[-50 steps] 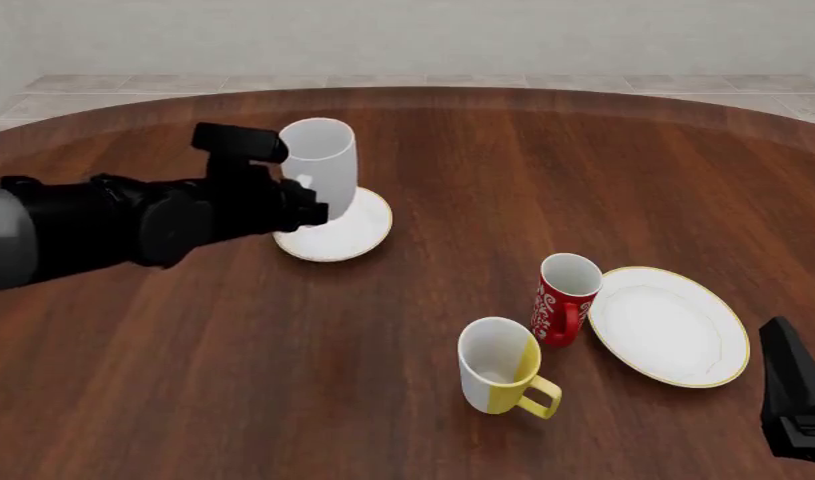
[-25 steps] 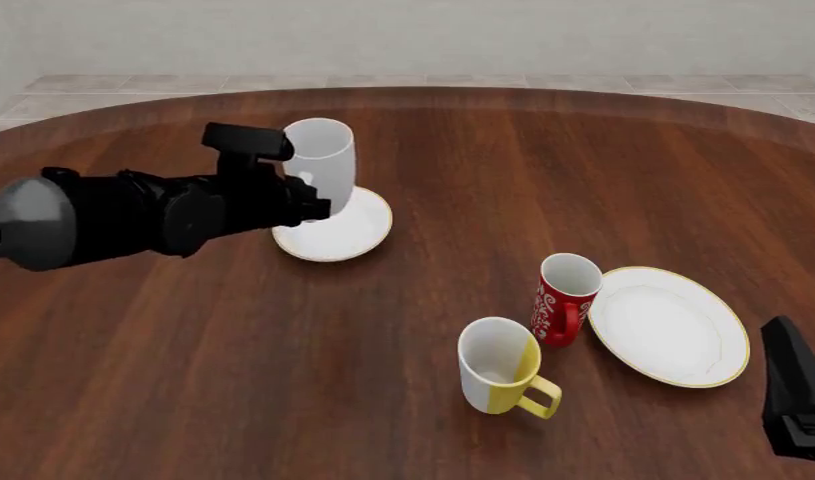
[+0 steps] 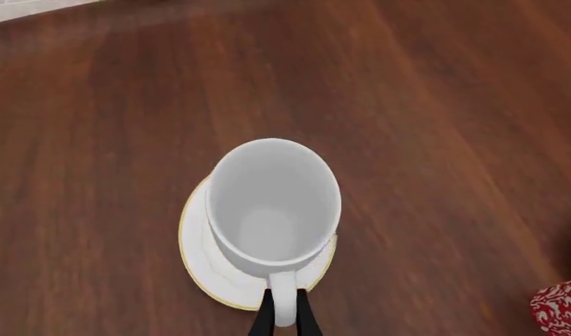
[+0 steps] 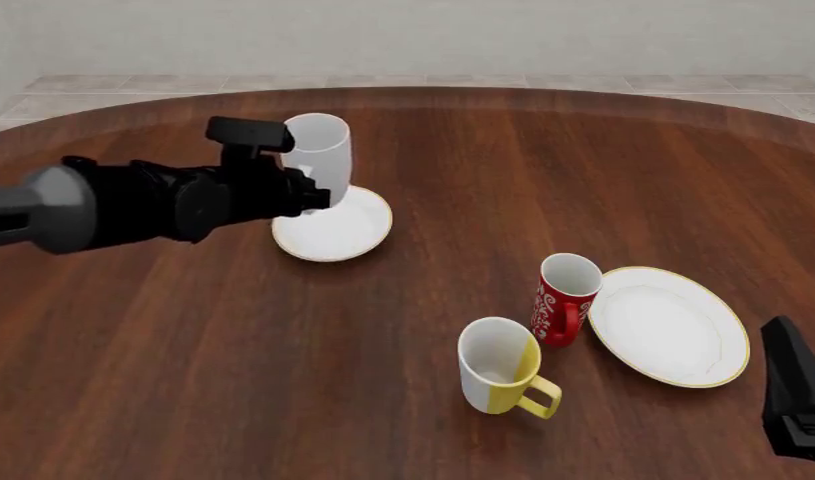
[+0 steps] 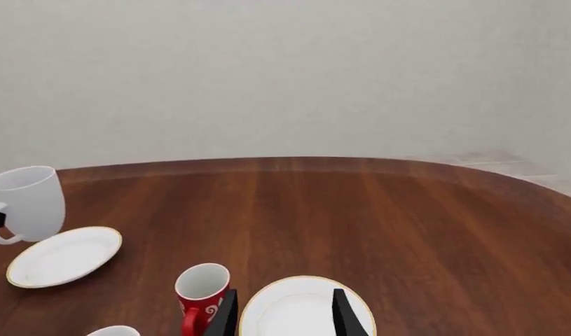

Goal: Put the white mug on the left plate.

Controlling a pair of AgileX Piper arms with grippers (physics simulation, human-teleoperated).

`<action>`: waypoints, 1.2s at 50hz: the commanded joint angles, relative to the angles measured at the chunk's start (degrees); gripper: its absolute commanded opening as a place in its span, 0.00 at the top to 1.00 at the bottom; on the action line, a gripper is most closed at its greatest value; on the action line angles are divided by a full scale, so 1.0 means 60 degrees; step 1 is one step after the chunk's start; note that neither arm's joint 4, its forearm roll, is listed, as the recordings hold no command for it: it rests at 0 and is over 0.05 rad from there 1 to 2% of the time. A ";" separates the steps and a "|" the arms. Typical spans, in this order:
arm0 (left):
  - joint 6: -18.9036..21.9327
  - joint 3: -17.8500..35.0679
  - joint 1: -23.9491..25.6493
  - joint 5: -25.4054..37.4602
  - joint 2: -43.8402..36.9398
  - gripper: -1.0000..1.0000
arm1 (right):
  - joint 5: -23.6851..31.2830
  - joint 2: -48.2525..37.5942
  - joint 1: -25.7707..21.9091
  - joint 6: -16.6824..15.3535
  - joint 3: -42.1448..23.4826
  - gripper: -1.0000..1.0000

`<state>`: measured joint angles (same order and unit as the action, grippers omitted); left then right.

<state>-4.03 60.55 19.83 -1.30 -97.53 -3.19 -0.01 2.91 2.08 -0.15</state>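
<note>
My left end effector (image 3: 283,316) pinches the mug (image 4: 319,157) by its handle, clear above the plate (image 4: 343,232).

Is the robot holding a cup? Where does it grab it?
Yes. The left gripper holds the white mug by its handle, above the left plate. The right gripper holds nothing.

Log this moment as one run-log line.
left gripper: shut on white mug handle | mug: held above left plate, not set down | right gripper: open, idle
</note>
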 commanded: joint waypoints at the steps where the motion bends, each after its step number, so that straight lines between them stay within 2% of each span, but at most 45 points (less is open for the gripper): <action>1: 0.0058 0.0281 -0.0114 -0.0027 -0.0278 1.00 | -0.0021 0.0000 -0.0010 0.0017 0.0001 0.00; 28: -0.0030 0.0720 -0.0250 -0.0054 -0.0916 1.00 | -0.0011 0.0000 -0.0014 -0.0003 0.0000 0.00; 60: -0.0054 0.0372 -0.0186 -0.0494 -0.1084 1.00 | 0.0038 0.0000 -0.0071 -0.0073 -0.0002 0.00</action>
<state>-4.53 63.19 18.73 -3.45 -103.93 -2.99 -0.01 2.53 1.72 -0.16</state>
